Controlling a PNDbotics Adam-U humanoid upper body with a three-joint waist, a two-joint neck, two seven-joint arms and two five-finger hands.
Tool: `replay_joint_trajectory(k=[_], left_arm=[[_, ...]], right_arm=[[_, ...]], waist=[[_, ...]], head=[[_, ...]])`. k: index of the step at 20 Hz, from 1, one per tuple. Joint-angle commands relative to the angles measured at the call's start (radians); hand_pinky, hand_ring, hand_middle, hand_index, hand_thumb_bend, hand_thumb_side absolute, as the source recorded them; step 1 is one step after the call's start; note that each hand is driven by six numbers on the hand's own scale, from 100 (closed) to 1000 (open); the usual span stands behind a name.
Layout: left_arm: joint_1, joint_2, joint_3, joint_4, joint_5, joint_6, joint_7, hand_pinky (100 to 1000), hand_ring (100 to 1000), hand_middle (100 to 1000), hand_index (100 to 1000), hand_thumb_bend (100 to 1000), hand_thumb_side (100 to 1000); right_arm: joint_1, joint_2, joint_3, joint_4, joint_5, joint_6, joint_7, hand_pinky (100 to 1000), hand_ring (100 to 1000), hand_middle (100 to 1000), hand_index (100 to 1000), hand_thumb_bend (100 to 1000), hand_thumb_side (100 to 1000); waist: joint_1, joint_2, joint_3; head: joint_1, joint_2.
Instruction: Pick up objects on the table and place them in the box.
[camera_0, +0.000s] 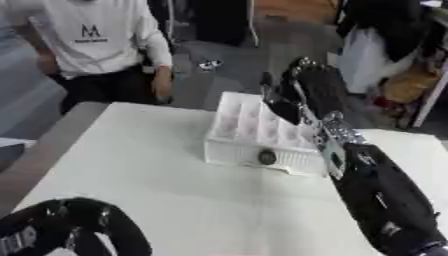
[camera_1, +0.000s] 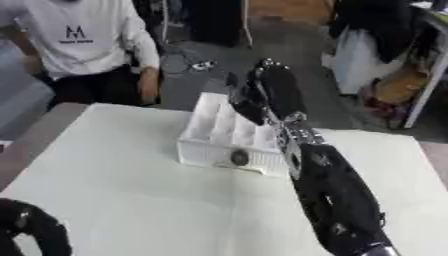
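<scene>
The white box sat at the table's far edge; I could not make out anything inside it. My right arm stretched diagonally over its right side, right hand above the far rim; whether its fingers were apart or holding something I could not tell. Left hand rested at the lower-left corner, fingers unclear.

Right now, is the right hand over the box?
Yes: the right hand is raised over the white box's far right side, arm extended across the table.
</scene>
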Motion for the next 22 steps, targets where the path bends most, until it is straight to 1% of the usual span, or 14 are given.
replay_joint_trajectory(k=[1, 2, 5, 10, 12, 17, 22], left_arm=[[-0.015, 0.023, 0.003, -0.015, 0.004, -0.055, -0.064, 546, 550, 741, 721, 496, 723], [-0.016, 0.022, 0.002, -0.015, 0.004, -0.053, -0.065, 546, 550, 741, 722, 495, 724], [-0.019, 0.021, 0.001, -0.015, 0.005, -0.052, -0.067, 545, 549, 741, 722, 494, 724], [-0.023, 0.02, 0.0, -0.015, 0.006, -0.05, -0.07, 544, 549, 741, 722, 494, 724], [-0.023, 0.019, 0.0, -0.015, 0.006, -0.05, -0.071, 544, 548, 741, 722, 493, 724], [-0.026, 0.019, 0.0, -0.015, 0.007, -0.05, -0.073, 544, 548, 741, 722, 492, 725], [-0.027, 0.019, 0.0, -0.015, 0.006, -0.05, -0.074, 544, 548, 741, 723, 491, 725]], right_arm=[[-0.04, -0.032, -0.012, -0.005, 0.009, 0.01, -0.012, 100, 100, 100, 100, 100, 637], [-0.042, -0.033, -0.012, -0.004, 0.011, 0.013, -0.014, 100, 100, 100, 100, 100, 671], [-0.046, -0.034, -0.014, -0.002, 0.018, 0.019, -0.018, 100, 100, 100, 100, 100, 673], [-0.054, -0.035, -0.017, -0.003, 0.024, 0.026, -0.027, 100, 100, 100, 100, 100, 681], [-0.057, -0.035, -0.018, -0.002, 0.024, 0.027, -0.029, 100, 100, 100, 100, 100, 685], [-0.059, -0.036, -0.018, -0.001, 0.043, 0.04, -0.038, 100, 100, 100, 100, 100, 701], [-0.062, -0.039, -0.023, 0.0, 0.058, 0.053, -0.044, 100, 100, 100, 100, 100, 702]], waist=[[0.005, -0.013, 0.003], [0.004, -0.01, 0.003], [0.001, -0.004, 0.006], [-0.002, 0.004, 0.008], [-0.003, 0.005, 0.009], [-0.004, 0.009, 0.009], [-0.003, 0.016, 0.01]], head=[[-0.004, -0.024], [-0.004, -0.029], [-0.004, -0.04], [-0.003, -0.071], [-0.002, -0.077], [0.0, -0.059], [-0.004, -0.055]])
